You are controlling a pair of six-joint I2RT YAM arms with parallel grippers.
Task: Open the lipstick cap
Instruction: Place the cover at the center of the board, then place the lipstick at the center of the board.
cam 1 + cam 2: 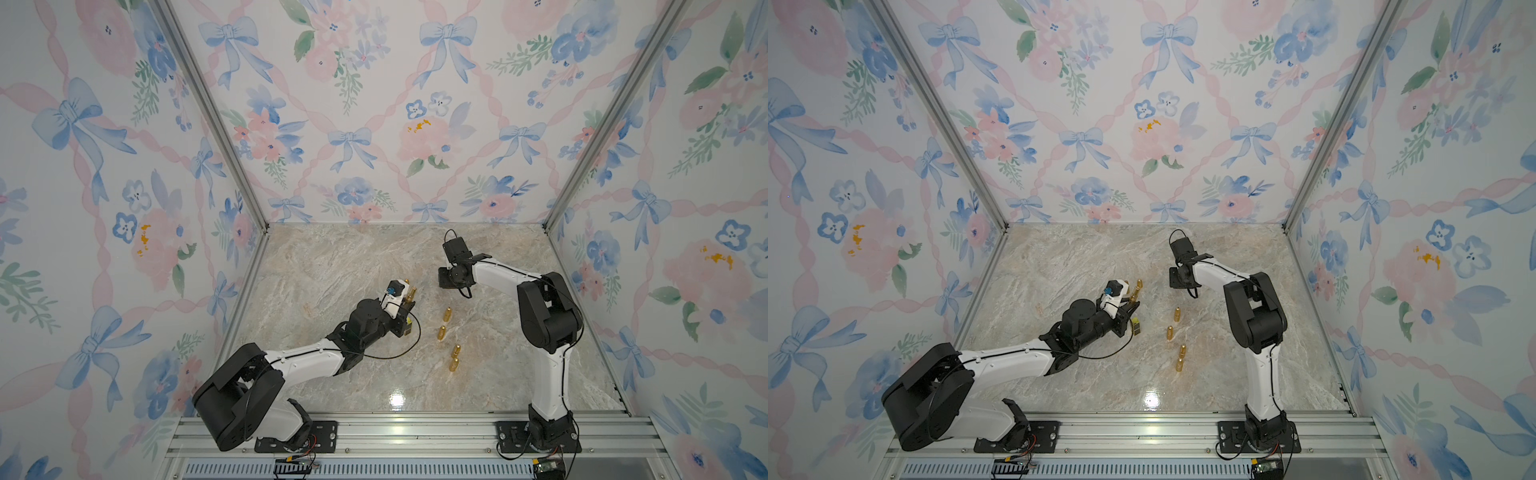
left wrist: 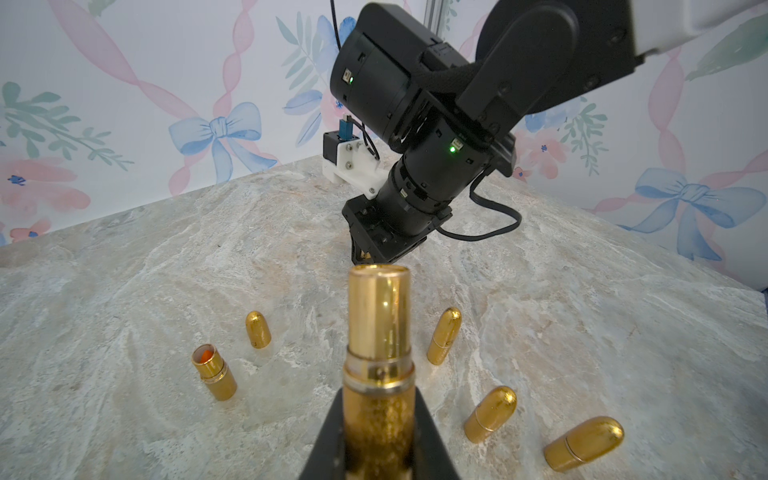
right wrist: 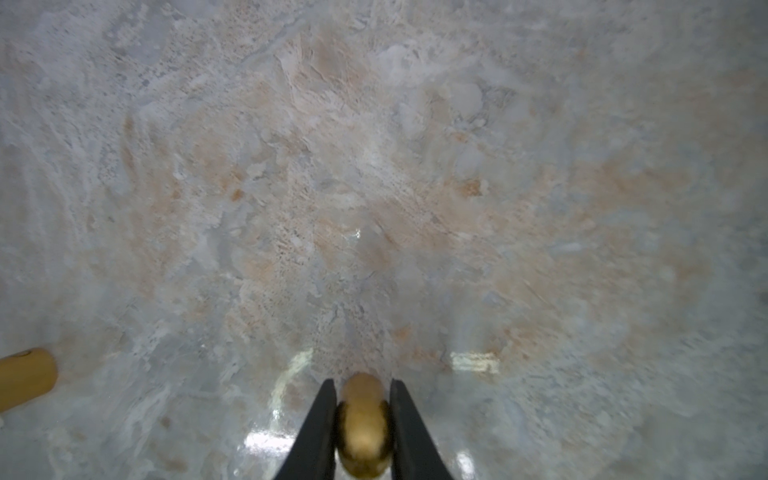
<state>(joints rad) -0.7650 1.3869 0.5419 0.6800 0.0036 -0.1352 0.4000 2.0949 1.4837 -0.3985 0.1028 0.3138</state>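
- Gold lipstick [image 1: 411, 292], uncapped, sits clenched in left end effector [image 2: 378, 401], mid-frame in a top view.
- Right end effector [image 3: 363, 399] pinches the cap [image 3: 363, 424] low over tabletop [image 3: 374, 187].
- Likely next: set cap down, release gently.

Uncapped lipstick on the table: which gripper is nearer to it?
Left. The left gripper, gripping a second lipstick, is close beside the uncapped lipstick; the right gripper, holding a cap, sits well apart from it.

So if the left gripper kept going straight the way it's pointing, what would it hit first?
Probably the right gripper, low over the table just beyond the uncapped lipstick that the left gripper holds out ahead; the gap between them is hard to judge.
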